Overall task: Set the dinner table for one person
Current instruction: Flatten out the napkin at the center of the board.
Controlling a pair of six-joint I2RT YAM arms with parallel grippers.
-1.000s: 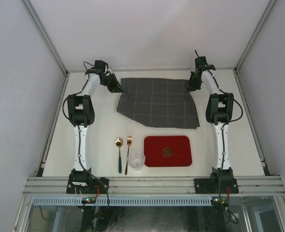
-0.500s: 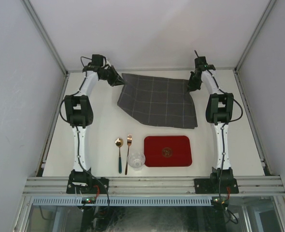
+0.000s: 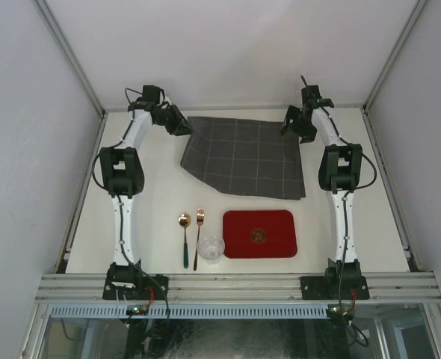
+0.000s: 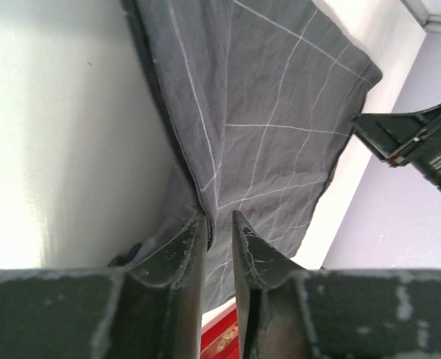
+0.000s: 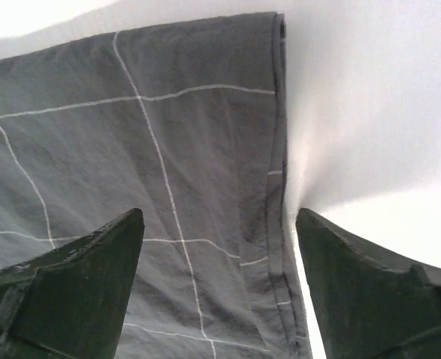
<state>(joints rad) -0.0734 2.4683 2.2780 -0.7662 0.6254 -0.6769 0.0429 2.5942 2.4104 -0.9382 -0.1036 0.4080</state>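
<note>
Two arms reach table (image 3: 161, 187) far edge; table lies under everything. Right gripper (image 5: 219, 217) wide, empty, over cloth (image 3: 243, 157) far right corner. Left gripper (image 4: 219, 217) narrow, fold at tips; we cannot tell if pinched. Risk: fold snags as left lifts, cloth drags crooked across table.
</note>
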